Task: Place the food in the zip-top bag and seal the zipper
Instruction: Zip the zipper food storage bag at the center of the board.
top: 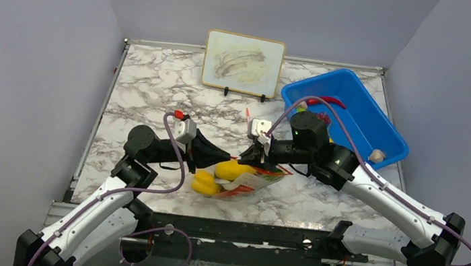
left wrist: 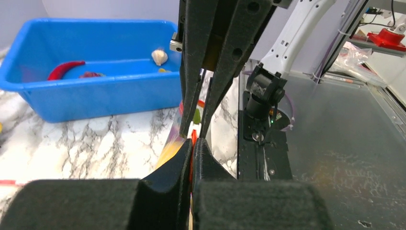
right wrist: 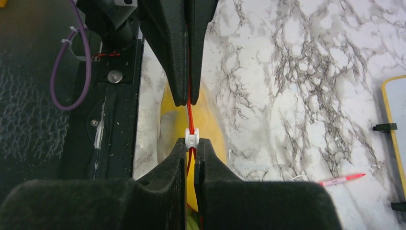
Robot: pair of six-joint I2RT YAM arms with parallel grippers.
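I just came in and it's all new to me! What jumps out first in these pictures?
In the middle of the table, the left tool and right tool meet nose to nose, both pinching the red zipper of a bag with yellow food inside. Far right sits a bright blue bin holding a red chili.

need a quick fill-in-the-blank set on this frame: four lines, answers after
1. The left gripper and right gripper are both shut on the red-orange ____ of the zip-top bag.
2. A small ____ slider sits on that strip between the two grippers.
3. The red chili lies in the ____ bin.
4. The food seen inside the bag is mostly ____ in colour.
Answers: zipper; white; blue; yellow.
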